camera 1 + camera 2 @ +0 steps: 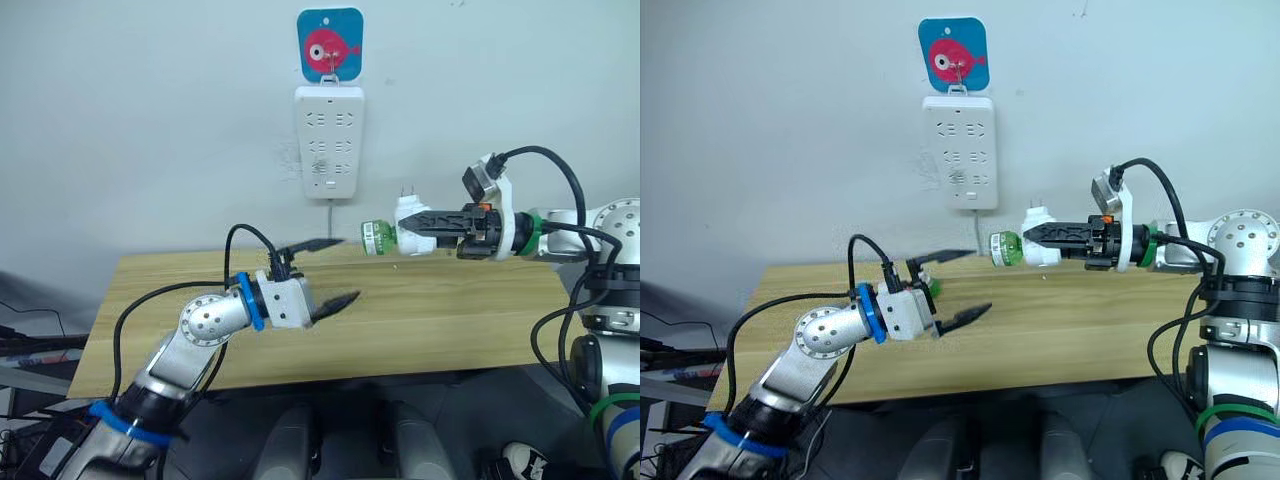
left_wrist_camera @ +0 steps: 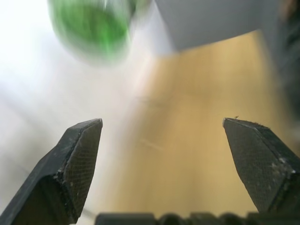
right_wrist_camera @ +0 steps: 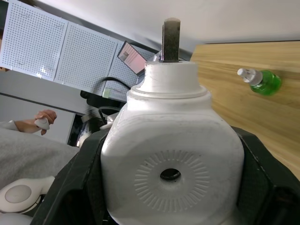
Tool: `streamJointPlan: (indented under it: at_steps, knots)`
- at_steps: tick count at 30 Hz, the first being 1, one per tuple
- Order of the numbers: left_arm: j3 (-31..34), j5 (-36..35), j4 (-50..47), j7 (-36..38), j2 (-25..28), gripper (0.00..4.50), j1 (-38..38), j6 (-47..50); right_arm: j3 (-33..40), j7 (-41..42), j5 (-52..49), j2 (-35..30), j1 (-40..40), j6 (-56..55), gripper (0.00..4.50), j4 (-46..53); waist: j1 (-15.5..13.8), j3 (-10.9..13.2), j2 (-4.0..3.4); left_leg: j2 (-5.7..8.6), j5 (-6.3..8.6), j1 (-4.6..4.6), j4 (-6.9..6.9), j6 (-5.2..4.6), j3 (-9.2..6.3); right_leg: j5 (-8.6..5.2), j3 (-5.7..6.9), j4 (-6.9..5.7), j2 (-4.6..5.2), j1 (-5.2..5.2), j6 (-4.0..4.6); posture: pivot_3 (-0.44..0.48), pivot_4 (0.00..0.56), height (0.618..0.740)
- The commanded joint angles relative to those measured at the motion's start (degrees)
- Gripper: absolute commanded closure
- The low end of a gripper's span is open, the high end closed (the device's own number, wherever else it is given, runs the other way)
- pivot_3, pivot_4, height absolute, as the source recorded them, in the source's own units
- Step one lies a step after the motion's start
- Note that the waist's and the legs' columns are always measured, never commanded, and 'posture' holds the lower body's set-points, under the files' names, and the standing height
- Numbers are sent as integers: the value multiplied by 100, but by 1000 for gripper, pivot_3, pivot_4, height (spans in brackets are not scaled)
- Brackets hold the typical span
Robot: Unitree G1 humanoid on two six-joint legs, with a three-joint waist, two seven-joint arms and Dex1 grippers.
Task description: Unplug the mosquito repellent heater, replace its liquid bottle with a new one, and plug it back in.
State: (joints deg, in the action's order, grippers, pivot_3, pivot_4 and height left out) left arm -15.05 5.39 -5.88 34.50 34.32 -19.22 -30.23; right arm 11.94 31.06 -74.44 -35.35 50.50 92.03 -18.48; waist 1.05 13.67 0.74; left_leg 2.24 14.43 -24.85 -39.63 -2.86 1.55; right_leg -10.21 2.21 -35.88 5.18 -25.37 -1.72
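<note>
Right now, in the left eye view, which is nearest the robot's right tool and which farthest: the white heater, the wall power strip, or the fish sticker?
1. The mosquito repellent heater: held in the right tool itself, above the table's far edge.
2. The wall power strip: on the wall, up and to the tool's left.
3. The fish sticker: highest on the wall, just above the strip.

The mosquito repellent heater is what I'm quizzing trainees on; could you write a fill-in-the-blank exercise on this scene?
1. The mosquito repellent heater is held by the ____ pincer.
2. The bottle attached to the heater is ____ in colour.
3. The left pincer hovers over the wooden table with its fingers ____.
4. The power strip on the wall has ____ plugged into it.

Missing words: right; green; open; nothing
</note>
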Motion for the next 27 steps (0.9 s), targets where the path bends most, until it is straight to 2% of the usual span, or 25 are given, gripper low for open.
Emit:
streamJointPlan:
  at_steps: [1, 8, 18, 21, 26, 27]
  knots:
    - [172, 548, 343, -430, -149, 34, -241, -1120, 98, 36, -222, -88, 74, 47, 1499, 176, 23, 0, 0, 0, 4, 0, 0, -8, 7, 17, -2, 1, 1, -2, -28, -89, 186, 740]
    - [76, 1076, 1030, -790, -537, 34, -784, -1661, 12, -65, -335, -6, 9, 47, 1499, 304, 47, 0, 0, -4, 14, -6, -1, -24, 21, 31, 9, -2, 1, -8, -54, -99, 184, 740]
    - [-65, 1257, 1752, -817, -610, 34, -1408, -2035, -77, -233, -568, 81, -116, 47, 1499, 460, 65, 0, 1, -6, 7, -5, -21, -35, 28, 44, 9, -8, -3, -2, -80, -109, 188, 740]
    - [-109, 1203, 1793, -764, -602, 639, -1447, -2082, -53, -271, -558, 134, -88, 47, 1499, 431, 66, 0, 1, -6, 7, -5, -21, -35, 31, 46, 7, -8, -3, -3, -82, -109, 188, 740]
    - [-185, 1114, 1653, -649, -529, 2115, -1331, -2216, -33, -285, -543, 162, -75, 47, 1499, 394, 66, 1, 1, -6, 7, -5, -21, -35, 30, 46, 8, -8, -4, -3, -82, -102, 197, 740]
    - [-185, 1098, 1648, -634, -526, 2235, -1327, -2213, -35, -287, -558, 164, -74, 47, 1499, 386, 67, 1, 1, -6, 7, -5, -21, -35, 30, 46, 7, -8, -4, -3, -82, -102, 197, 740]
